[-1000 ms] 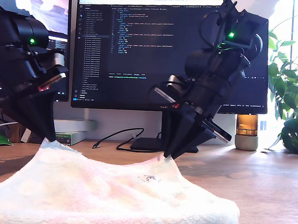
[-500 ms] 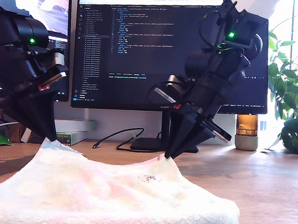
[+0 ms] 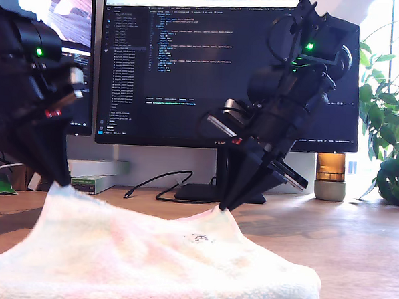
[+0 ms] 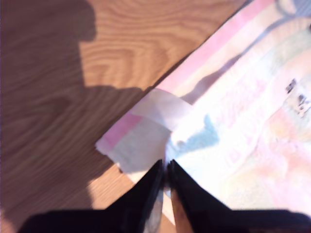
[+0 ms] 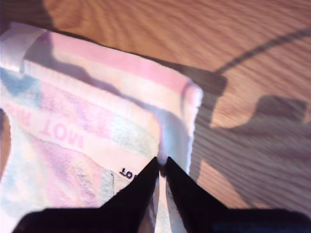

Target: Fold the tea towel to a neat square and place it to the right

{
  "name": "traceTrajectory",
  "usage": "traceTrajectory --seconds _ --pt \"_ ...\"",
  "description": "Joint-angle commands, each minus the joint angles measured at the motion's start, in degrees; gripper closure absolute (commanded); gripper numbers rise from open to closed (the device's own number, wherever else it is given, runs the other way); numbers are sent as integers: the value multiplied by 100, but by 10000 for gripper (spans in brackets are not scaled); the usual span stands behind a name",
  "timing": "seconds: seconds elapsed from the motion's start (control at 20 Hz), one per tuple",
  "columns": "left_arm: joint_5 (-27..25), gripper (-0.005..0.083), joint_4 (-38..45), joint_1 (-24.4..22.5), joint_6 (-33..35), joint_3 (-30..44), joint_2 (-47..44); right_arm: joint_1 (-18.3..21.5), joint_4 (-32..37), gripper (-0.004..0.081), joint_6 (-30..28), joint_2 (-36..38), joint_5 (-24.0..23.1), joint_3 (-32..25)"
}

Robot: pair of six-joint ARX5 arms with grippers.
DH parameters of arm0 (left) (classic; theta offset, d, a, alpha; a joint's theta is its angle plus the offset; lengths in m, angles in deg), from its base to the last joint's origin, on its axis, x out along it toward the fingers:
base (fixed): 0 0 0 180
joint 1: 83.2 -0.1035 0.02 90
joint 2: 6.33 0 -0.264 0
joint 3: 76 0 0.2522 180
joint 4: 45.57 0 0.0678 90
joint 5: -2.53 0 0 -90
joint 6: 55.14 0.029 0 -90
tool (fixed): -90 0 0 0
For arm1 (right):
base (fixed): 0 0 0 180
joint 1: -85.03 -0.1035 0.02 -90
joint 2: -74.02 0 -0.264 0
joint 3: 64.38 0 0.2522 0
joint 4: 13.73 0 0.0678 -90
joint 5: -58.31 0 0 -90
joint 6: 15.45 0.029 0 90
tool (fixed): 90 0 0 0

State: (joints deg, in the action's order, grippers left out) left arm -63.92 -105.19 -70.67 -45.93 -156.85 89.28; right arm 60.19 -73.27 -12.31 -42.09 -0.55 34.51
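The tea towel point(image 3: 147, 260) lies on the wooden desk point(image 3: 361, 252), fluffy white with pale pink and mint bands, its two far corners raised. My second gripper point(image 3: 223, 209) is the arm at the exterior view's right. It is shut on a corner of the towel point(image 4: 233, 126), close to the white tag point(image 4: 163, 109), jaws point(image 4: 165, 166) pinched together. A small dark figure point(image 3: 198, 238) is printed just in front of it. My first gripper point(image 3: 62, 182), at the exterior view's left, is shut point(image 5: 162, 163) on the other corner of the towel point(image 5: 87, 131), beside pink lettering point(image 5: 65, 137).
A large monitor point(image 3: 224, 70) stands behind the arms, with a black cable point(image 3: 157, 184) and stacked boxes point(image 3: 94, 174) at its foot. At the exterior view's right are a small amber lamp point(image 3: 330, 175) and a leafy plant point(image 3: 392, 119). Bare desk shows to the towel's right.
My first gripper has shifted slightly up and toward the exterior view's left, pulling its towel corner higher. My second gripper has stayed in place.
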Motion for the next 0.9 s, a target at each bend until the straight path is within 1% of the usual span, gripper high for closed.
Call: traceTrajectory --seconds 0.0,0.2,0.45,0.6,0.7,0.85 --pt "17 797 -76 -77 26 -55 -216 -15 -2 783 -17 -116 52 201" --pt "22 797 -144 -146 26 -55 -275 -17 -37 783 -17 -116 127 393" --pt "-9 797 -208 -208 31 -55 -273 -17 79 783 -15 -116 125 426" --pt "-70 797 -138 -243 35 -55 -273 -28 234 783 -13 -116 -168 426" --pt "-160 797 -33 -267 35 -55 -271 -28 297 783 -15 -116 -256 426" --pt "-160 797 37 -267 33 -55 -262 -70 376 783 -13 -116 -369 426"
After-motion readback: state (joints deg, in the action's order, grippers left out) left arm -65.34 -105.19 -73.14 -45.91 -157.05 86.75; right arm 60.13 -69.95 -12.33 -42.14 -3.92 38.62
